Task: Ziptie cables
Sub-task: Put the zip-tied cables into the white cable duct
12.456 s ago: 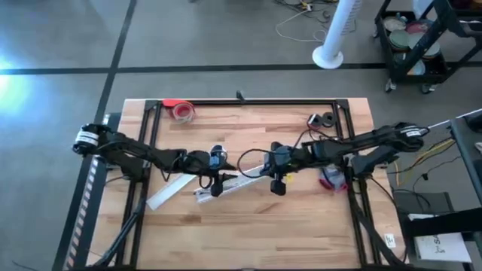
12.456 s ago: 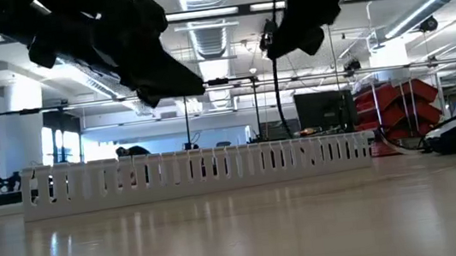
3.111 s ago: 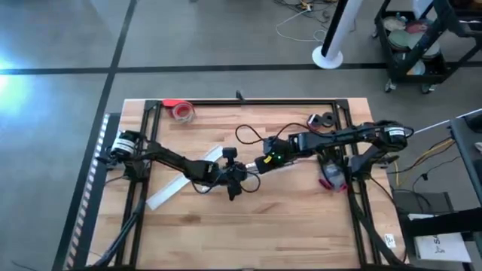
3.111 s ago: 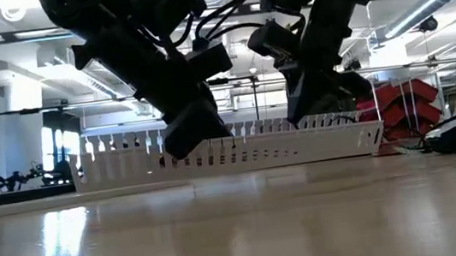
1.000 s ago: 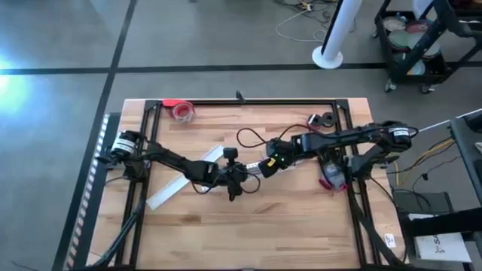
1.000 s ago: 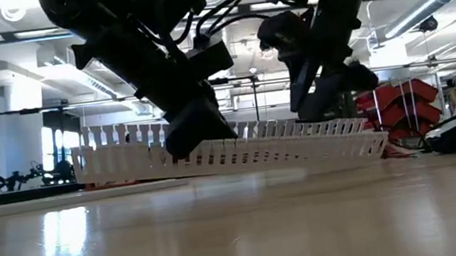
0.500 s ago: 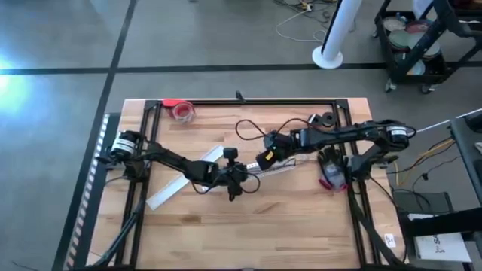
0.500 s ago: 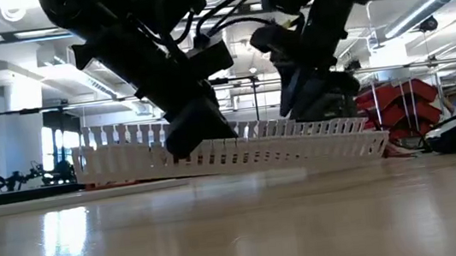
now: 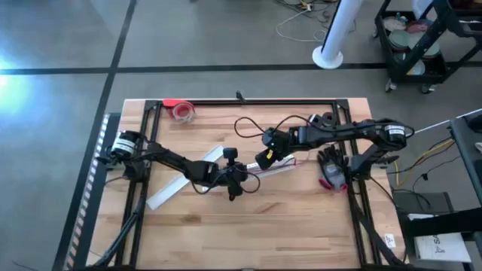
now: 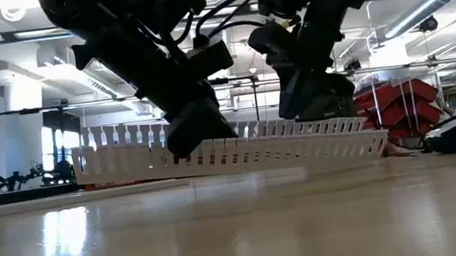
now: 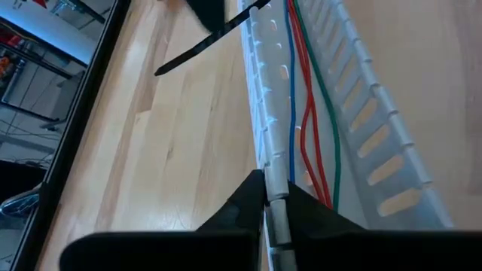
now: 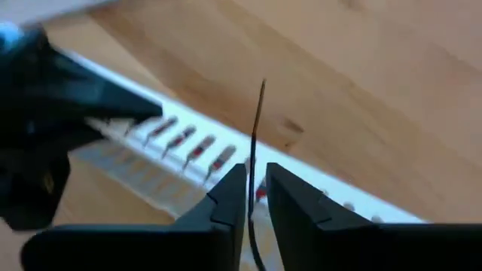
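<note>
A white slotted cable duct [image 9: 277, 167] lies at the table's middle between my two grippers. The cables run along inside it: thin red [image 11: 310, 128], blue [image 11: 290, 90] and green [image 11: 331, 128] wires. My left gripper [image 11: 265, 188] is shut on the duct's side wall. My right gripper [image 12: 252, 177] hovers just above the duct, shut on a thin black zip tie [image 12: 256, 120]. In the low view the duct [image 10: 298, 141] slopes, with one end [image 10: 381, 147] low by the table. My left gripper pinches one slotted side wall of the duct [image 11: 273, 169] between its two fingers, which lie along the wall. The duct is tilted in the hold, raised at the gripper. My right gripper pinches the zip tie's strap [image 12: 251, 169] between its two fingers. The strap sticks out past the fingertips, clear of the duct and over the bare table beyond it.
A flat white strip [image 9: 181, 183] lies on the table left of the duct. A red tape roll [image 9: 182, 111] sits at the far left, black rolls [image 9: 325, 119] at the far right, and a red-and-black object [image 9: 330, 177] by the right arm's base.
My right gripper has gone a little toward the table's far edge with the zip tie and come lower over the duct. The duct stays tilted in my left gripper.
</note>
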